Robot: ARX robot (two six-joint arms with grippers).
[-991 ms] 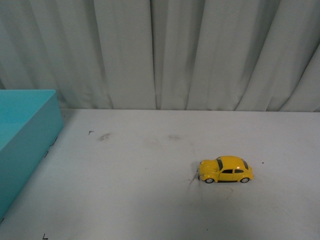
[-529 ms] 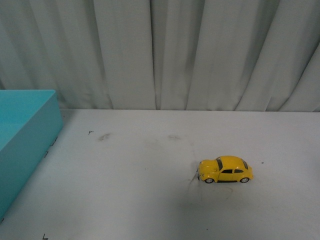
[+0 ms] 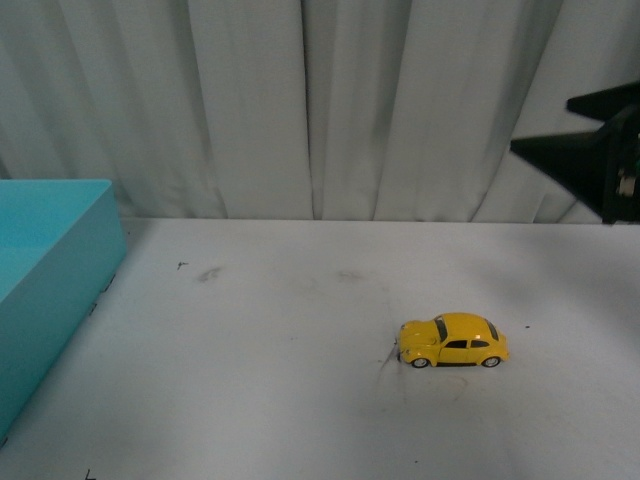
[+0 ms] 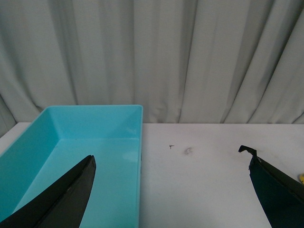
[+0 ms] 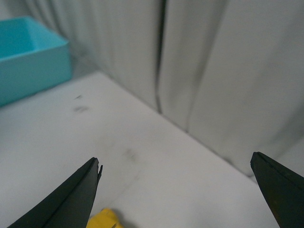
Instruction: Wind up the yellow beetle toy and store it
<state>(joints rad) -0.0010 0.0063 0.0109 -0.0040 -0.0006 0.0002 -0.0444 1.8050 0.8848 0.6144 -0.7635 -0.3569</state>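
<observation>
The right tool [image 5: 175, 160] hangs spread wide, with the yellow beetle toy [image 3: 453, 340] resting on the surface [image 3: 250, 380] below it, probably lined up for a grab. The left tool [image 4: 167, 154], also spread, faces the turquoise box [image 4: 95, 108], which is likely meant to receive the toy.

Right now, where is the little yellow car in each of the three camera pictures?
Front view: yellow beetle toy on the white table, right of centre.
Left wrist view: only a yellow sliver at the frame edge, past the left gripper finger farther from the turquoise box.
Right wrist view: a yellow corner beside the right gripper finger nearer the box.
Shared landmark: the turquoise box.
</observation>
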